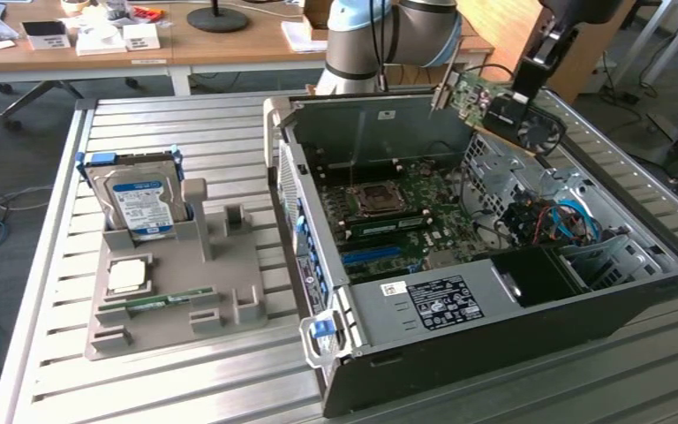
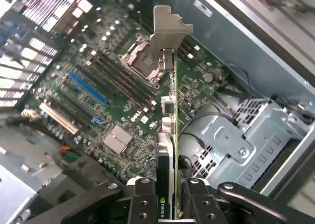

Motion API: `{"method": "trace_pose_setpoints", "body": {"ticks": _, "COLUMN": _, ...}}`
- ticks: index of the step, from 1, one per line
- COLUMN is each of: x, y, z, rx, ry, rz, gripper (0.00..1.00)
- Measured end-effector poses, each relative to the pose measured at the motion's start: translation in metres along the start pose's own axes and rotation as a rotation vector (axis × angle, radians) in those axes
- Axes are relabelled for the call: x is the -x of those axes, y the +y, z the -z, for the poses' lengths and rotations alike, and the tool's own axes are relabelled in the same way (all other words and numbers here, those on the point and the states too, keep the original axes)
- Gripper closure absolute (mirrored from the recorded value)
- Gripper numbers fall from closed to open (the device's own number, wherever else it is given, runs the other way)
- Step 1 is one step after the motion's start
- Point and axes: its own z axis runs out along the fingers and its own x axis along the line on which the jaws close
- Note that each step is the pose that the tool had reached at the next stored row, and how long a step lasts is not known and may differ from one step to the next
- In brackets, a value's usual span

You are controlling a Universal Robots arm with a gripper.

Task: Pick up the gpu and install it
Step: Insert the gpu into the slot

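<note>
One gpu [image 1: 493, 104] is counted, one open computer case [image 1: 516, 340], one motherboard [image 1: 433, 199], one hard drive [image 1: 145, 205], one grey fixture [image 1: 174, 331], one processor chip [image 1: 127, 276], one loose memory stick [image 1: 160, 303].

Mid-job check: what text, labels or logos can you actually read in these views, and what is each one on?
"DELL", probably: white print on the motherboard.
Green logo on the gpu: its lettering is too small to read.
Power supply label: black with white print, too small to read.
Hard drive label: blue and white, unreadable.
</note>
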Motion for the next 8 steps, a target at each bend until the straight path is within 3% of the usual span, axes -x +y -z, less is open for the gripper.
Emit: {"method": "trace_pose_setpoints", "body": {"ticks": 8, "x": 0.0, "y": 0.0, "z": -0.0007, "rx": 0.0039, "ry": 0.0066, "rz": 0.144, "gripper": 0.73}}
